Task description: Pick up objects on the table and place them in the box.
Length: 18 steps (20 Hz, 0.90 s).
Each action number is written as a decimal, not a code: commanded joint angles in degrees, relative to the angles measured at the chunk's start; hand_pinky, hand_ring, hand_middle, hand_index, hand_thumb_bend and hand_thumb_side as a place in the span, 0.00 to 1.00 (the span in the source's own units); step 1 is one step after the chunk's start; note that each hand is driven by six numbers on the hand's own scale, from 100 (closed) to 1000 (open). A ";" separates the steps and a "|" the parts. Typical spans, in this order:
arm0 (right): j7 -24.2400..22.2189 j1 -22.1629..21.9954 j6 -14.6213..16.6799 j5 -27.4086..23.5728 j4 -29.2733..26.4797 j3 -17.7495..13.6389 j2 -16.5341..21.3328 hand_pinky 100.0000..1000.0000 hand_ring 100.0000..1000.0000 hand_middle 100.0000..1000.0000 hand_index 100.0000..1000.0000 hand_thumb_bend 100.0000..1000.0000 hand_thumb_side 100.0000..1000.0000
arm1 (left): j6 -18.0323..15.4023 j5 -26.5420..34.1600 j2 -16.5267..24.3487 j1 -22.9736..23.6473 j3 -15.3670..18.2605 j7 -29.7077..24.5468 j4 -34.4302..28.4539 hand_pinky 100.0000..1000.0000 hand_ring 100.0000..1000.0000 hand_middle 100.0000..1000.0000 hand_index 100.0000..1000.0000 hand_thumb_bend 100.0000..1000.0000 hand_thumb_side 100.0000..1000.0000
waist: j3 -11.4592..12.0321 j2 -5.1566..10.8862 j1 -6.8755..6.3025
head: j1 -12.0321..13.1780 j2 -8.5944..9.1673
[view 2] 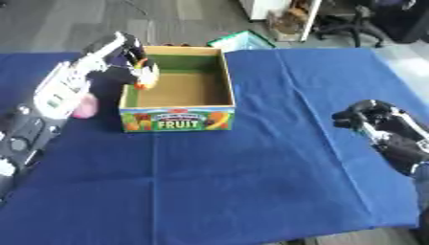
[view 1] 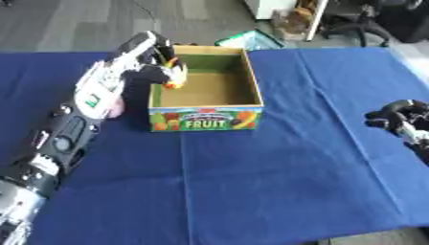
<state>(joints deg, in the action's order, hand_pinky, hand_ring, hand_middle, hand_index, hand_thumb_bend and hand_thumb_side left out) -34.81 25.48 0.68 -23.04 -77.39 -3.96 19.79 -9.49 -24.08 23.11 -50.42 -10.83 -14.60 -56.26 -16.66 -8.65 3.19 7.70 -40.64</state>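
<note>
Open cardboard box [view 1: 206, 91] with green inner walls and a "FRUIT" label on its near face, standing at the far middle of the blue tablecloth [view 1: 251, 182]. Nearest, broad bare cloth with nothing loose lying on it. On the right edge, at mid depth, the right hand [view 2: 362, 117], black, fingers curled inward and empty, resting idle well apart from the box. On the left, the left arm running from the near corner up toward the box. Partly hidden beside that arm, a small pink rounded object [view 2: 84, 106] lying on the cloth just left of the box, not yet picked up. Farther on, the left hand [view 1: 149, 64] poised over the box's left wall, fingers curled round a small white toy with orange and yellow parts [view 1: 174, 75], held at the rim, just inside the opening. Box floor apparently bare, though the near wall hides part of it. Judged from this: one placing in hand, toy over the box but unreleased; left to do, the release, then the pink object. Beyond the table, grey floor and clutter.
</note>
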 commanded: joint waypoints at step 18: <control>0.02 0.27 0.21 0.75 -0.28 -0.95 1.92 0.78 0.72 0.52 0.59 0.00 0.00 | 0.88 0.62 14.38 6.92 1.85 -6.43 -16.00 0.66 0.70 0.65 0.75 0.31 0.09 | 2.64 1.51 -0.85 | -2.60 0.82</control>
<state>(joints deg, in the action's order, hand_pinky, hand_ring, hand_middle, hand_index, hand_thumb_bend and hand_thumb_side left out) -34.84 25.18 0.82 -22.76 -77.07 -4.24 19.91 -8.62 -21.82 34.66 -42.71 -10.00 -19.76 -70.79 -14.02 -8.10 2.39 5.35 -40.24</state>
